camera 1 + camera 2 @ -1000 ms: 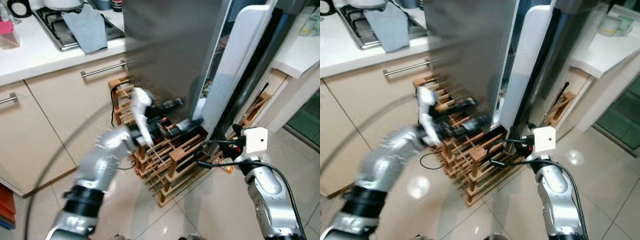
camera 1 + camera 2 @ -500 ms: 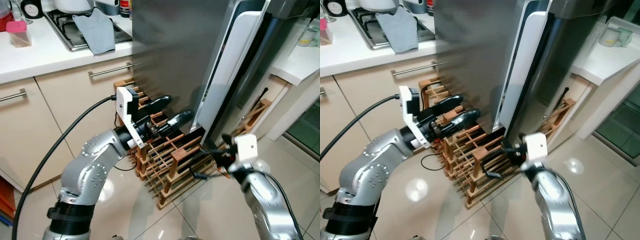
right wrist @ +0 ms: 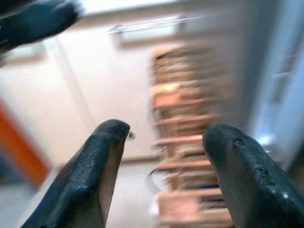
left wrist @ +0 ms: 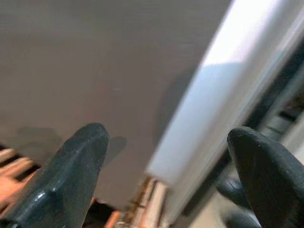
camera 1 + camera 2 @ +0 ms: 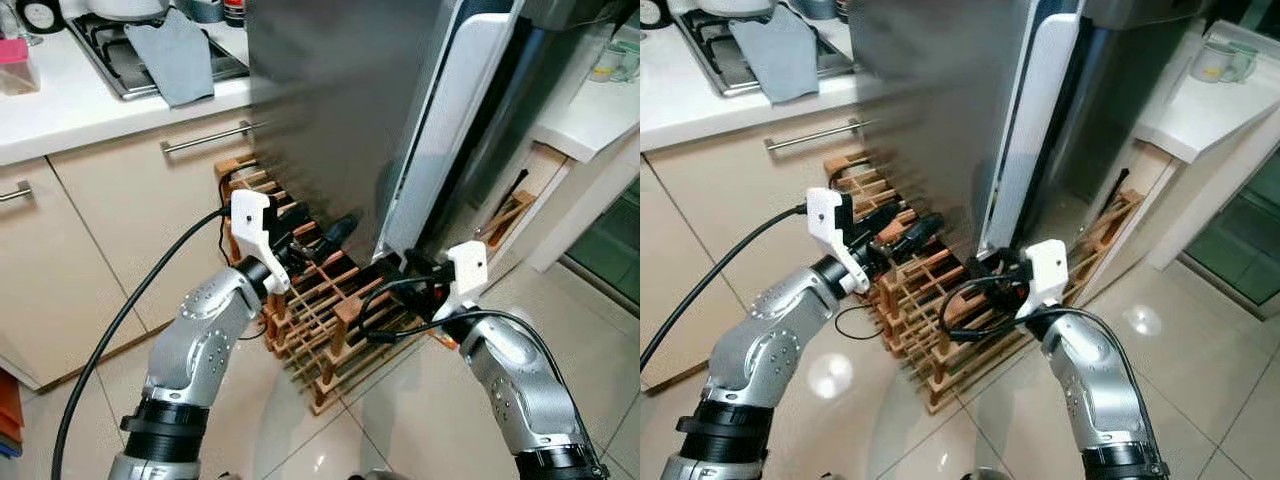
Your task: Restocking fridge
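The fridge stands ahead with a grey steel side panel (image 5: 340, 100) and a white door (image 5: 450, 130) that stands slightly ajar. My left gripper (image 5: 335, 235) is open and empty, low down and pointing at the grey panel (image 4: 95, 61) near the door edge (image 4: 209, 104). My right gripper (image 5: 400, 268) is also open and empty. It sits close to the bottom corner of the door, above the wooden wine rack (image 5: 320, 330). The right wrist view is blurred, with both fingers (image 3: 95, 175) spread wide.
The wine rack lies at the fridge's foot, with a black cable on the floor beside it. On the left, a counter carries a hob (image 5: 120, 55) and a grey cloth (image 5: 180, 55) above handled drawers (image 5: 205, 138). A white counter with a mug (image 5: 1218, 62) is on the right.
The camera has shifted. My right gripper has moved left to the door's bottom corner. My left arm has steadied, its fingers still near the grey panel.
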Available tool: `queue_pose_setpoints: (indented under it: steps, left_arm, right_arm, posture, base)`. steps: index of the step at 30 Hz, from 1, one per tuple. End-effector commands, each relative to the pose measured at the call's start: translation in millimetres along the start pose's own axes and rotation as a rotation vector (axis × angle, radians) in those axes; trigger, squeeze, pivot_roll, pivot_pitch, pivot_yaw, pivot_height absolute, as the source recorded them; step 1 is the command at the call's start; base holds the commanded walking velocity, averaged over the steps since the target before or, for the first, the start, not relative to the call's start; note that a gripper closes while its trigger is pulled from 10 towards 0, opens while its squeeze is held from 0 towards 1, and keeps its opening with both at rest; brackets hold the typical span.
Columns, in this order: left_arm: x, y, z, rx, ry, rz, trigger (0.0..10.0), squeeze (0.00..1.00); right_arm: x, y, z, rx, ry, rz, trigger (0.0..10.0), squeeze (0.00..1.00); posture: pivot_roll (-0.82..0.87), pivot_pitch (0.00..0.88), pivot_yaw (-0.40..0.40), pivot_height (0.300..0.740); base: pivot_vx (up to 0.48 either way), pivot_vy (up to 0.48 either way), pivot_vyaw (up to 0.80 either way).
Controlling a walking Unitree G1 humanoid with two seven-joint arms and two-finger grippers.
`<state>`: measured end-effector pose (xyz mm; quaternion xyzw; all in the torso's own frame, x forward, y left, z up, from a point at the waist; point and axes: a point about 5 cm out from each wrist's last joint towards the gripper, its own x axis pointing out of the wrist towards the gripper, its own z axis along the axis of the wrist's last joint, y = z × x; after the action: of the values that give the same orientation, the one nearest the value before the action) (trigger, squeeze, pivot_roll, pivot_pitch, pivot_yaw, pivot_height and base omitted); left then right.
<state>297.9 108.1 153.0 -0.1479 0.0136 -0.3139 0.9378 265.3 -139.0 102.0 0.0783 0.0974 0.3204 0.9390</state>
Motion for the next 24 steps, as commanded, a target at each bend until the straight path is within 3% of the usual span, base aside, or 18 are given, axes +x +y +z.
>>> queue_pose_setpoints:
  steps: [1,4,7,9,12,13,16,22,24]
  left_arm:
    - [-2.2,2.9,0,0.004,-0.003,0.019,10.0,0.00]
    - [-5.1,2.6,-2,-0.003,-0.002,0.024,10.0,0.00]
    - [-3.5,-0.1,-6,0.007,0.011,0.013,10.0,0.00]
    - [-2.1,2.2,-9,0.033,0.022,0.025,10.0,0.00]
    - [-3.4,28.1,-25,0.141,0.109,0.215,10.0,0.00]
    - [-3.4,28.1,-25,0.141,0.109,0.215,10.0,0.00]
    - [-14.3,56.7,-42,0.182,0.206,0.413,10.0,0.00]
    - [-17.9,65.0,-45,0.232,0.229,0.489,10.0,0.00]
    - [-14.9,62.6,-44,0.250,0.215,0.478,10.0,0.00]
  right_arm:
    - [-6.1,4.6,3,0.017,0.033,0.056,10.0,0.00]
    - [-13.8,12.9,1,0.045,0.091,0.143,10.0,0.00]
    - [-0.6,17.7,7,0.032,0.068,0.170,10.0,0.00]
    - [11.5,12.0,12,0.025,0.037,0.124,10.0,0.00]
    - [31.7,-2.6,18,-0.034,0.008,0.010,10.0,0.00]
    - [31.7,-2.6,18,-0.034,0.008,0.010,10.0,0.00]
    - [49.5,-17.7,30,-0.082,-0.022,-0.079,10.0,0.00]
    - [60.3,-39.0,40,-0.142,-0.035,-0.176,10.0,0.00]
    - [51.0,-63.7,46,-0.215,-0.030,-0.326,10.0,0.00]
  posture:
    - [-0.03,0.000,-0.090,0.740]
    - [-0.03,0.000,-0.089,0.740]
    - [-0.03,0.000,-0.084,0.740]
    - [-0.03,0.000,-0.076,0.740]
    - [-0.03,0.000,-0.071,0.740]
    - [-0.03,0.000,-0.071,0.740]
    - [-0.02,0.000,-0.075,0.740]
    - [0.02,0.000,-0.101,0.740]
    - [0.02,0.000,-0.107,0.740]
  base:
    - [0.000,0.000,0.00]
    - [0.000,0.000,0.00]
    - [0.000,0.000,0.00]
    - [0.000,0.000,0.00]
    - [0.000,0.000,0.00]
    - [0.000,0.000,0.00]
    - [0.000,0.000,0.00]
    - [0.000,0.000,0.00]
    - [0.000,0.000,0.00]
